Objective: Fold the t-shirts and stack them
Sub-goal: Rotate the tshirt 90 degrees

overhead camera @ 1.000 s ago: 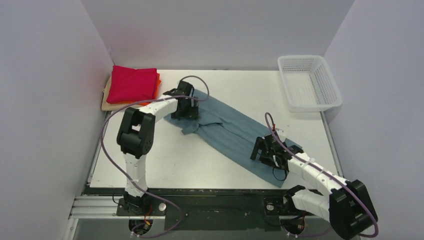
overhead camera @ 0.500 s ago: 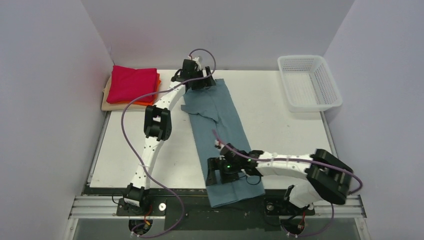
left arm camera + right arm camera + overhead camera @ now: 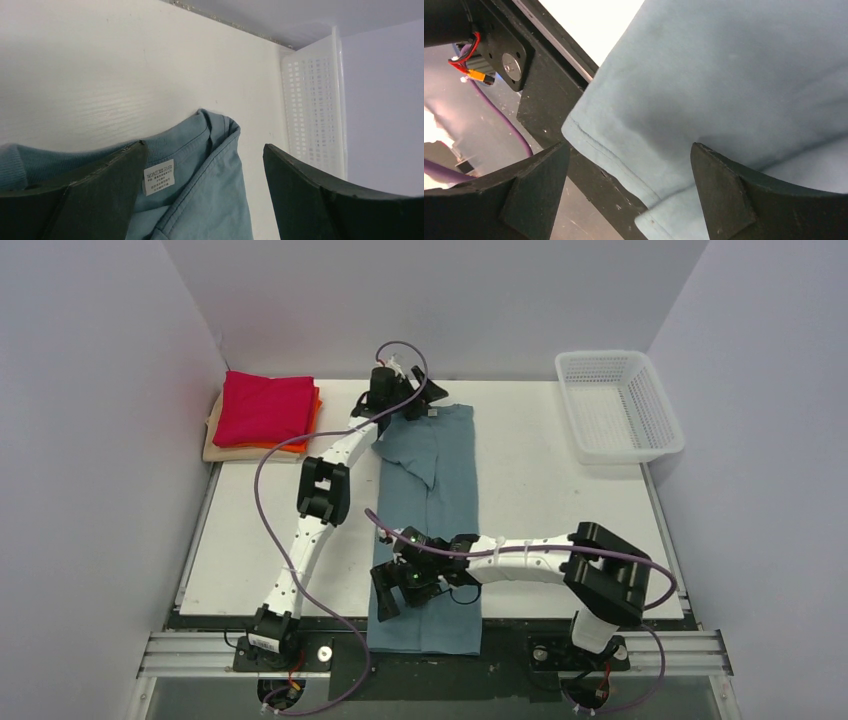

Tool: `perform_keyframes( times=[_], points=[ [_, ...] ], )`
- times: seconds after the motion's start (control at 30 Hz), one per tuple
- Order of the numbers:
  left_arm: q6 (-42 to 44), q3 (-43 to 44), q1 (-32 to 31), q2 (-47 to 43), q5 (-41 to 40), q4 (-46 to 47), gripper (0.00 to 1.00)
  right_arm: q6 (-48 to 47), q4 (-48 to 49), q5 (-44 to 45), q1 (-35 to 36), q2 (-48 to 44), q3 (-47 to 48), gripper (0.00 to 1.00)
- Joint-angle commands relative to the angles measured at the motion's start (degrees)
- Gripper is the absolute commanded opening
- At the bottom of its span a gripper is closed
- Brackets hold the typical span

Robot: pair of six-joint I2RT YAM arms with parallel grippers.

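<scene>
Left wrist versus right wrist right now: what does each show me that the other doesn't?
Only left wrist: the collar and white label, bare table, the white basket. Only right wrist: the hem lying over the black frame beyond the table's near edge, red wires. Both: the teal t-shirt, seen between an open left gripper and an open right gripper.

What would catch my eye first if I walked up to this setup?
A long teal-blue t-shirt lies stretched down the middle of the table, its hem hanging over the near edge. An open pincer sits at each end: the left pincer by the collar, the right pincer over the hem. A crimson-red t-shirt tops a folded stack far left; a white basket sits far right.
</scene>
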Motion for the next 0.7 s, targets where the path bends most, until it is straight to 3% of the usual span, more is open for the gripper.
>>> perform_keyframes(
  times=[0.0, 0.23, 0.37, 0.47, 0.53, 0.57, 0.6, 0.63, 0.67],
  points=[
    [-0.44, 1.88, 0.19, -1.99, -6.62, -0.65, 0.97, -1.16, -5.33, 10.22, -1.13, -8.89, -1.37, 0.85],
    [4.92, 1.74, 3.43, -17.06, -10.69, -8.64, 0.97, 5.33, -2.29, 17.37, -1.24, -28.03, -9.36, 0.87],
    [12.2, -0.56, 3.5, -28.57, -9.56, -17.33, 0.97, 11.15, -11.04, 25.75, -2.33, -37.68, -12.77, 0.88],
    [18.12, -8.69, 2.84, -37.76, -9.26, -28.89, 0.97, 17.75, -19.88, 29.01, -4.15, -43.51, -16.23, 0.88],
    [19.95, -18.1, 1.39, -45.93, -16.58, -41.22, 0.97, 19.71, -23.94, 29.14, -4.82, -48.4, -18.54, 0.87],
    [20.09, -29.42, -0.74, -52.78, -19.79, -45.33, 0.97, 20.32, -25.87, 28.29, -4.93, -49.24, -20.01, 0.87],
    [19.56, -36.16, -2.06, -56.57, -25.64, -44.99, 0.97, 21.34, -26.51, 27.5, -4.93, -50.57, -20.78, 0.86],
    [19.76, -51.27, -5.3, -65.12, -26.82, -39.88, 0.97, 21.8, -27.65, 25.29, -4.86, -50.98, -22.11, 0.86],
    [20.29, -57.8, -7.02, -73.83, -26.91, -36.94, 0.97, 22.58, -27.89, 24.38, -4.77, -51.38, -22.75, 0.84]
  ],
)
